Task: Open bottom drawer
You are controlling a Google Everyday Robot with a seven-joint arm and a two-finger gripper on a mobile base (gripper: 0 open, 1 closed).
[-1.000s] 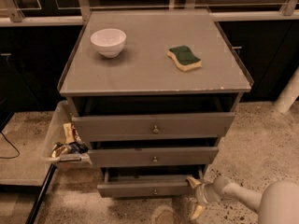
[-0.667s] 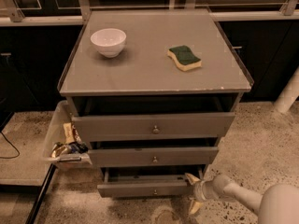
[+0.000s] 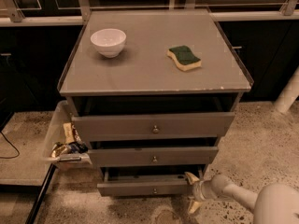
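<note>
Though the grey wooden bottom drawer (image 3: pixel 131 188) was found slightly opened, more travel was judged needed; the white gripper (image 3: pixel 192 192) was spread at its right end.

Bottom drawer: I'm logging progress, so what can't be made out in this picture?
- Inside of the bottom drawer: hidden by the middle drawer above it, camera view.
- Pincer at its right end: whether it touches the front is lost in shadow.
- Arm: cut off by the bottom-right edge.
</note>
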